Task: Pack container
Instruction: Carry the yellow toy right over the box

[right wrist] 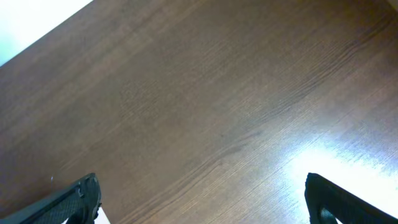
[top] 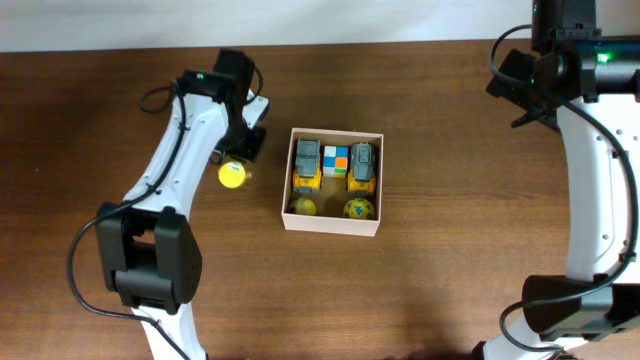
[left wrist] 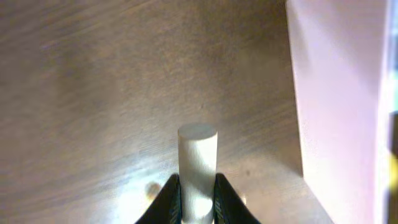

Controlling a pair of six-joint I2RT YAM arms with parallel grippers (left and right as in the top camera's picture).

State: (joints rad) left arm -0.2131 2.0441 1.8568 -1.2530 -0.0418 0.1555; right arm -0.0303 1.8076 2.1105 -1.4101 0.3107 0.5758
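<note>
Just right of the left gripper [left wrist: 198, 188], pinching a pale cylinder [left wrist: 197, 155], lies the container [top: 332, 225]; the right gripper [right wrist: 205, 202], spread, hangs farther off.

Surface [right wrist: 205, 112]: dark brown wood grain, smooth, semi-gloss; bright glare patches in both wrist views.
Container [top: 332, 227]: cardboard, matt; white outer walls, tan-brown inside.
Pale cylinder [left wrist: 197, 158]: smooth, matt; wood or plastic, cannot tell.
Left end effector [left wrist: 197, 190]: fingers dark, smooth, plastic-looking, faint sheen.
Arm shells [top: 185, 135]: white hard plastic, slightly glossy; joints black, matt.
</note>
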